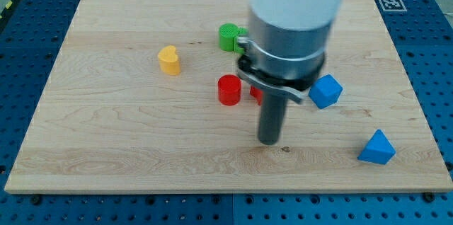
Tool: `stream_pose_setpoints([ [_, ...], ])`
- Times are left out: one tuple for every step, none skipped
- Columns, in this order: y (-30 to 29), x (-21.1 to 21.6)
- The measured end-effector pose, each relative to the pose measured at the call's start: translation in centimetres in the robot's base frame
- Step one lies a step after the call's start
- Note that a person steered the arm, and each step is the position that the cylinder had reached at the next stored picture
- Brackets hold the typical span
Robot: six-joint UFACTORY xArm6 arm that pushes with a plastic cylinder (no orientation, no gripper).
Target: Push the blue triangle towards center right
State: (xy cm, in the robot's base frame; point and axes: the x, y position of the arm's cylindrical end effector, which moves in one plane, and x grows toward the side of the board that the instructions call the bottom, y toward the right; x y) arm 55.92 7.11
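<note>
One push pending: resting my tip (268, 141) on the counter (106, 133), keeping the blue triangle (376, 148) well right, slightly lower, for shoving; no gripper showing, cannot tell its state.

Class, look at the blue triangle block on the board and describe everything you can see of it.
The blue triangle is a small, solid, matte block, plastic by its look, with a pointed top and wider base. It rests flat on the wooden board near the view's bottom right corner. Nothing touches it; my tip is well to its left, and the blue cube sits above it.
</note>
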Motion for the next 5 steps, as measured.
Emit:
stream_pose_setpoints([
  [4.5,1.1],
  [9.3,3.1],
  [12.4,4.5],
  [16.3,4.1],
  [17.0,2.9],
])
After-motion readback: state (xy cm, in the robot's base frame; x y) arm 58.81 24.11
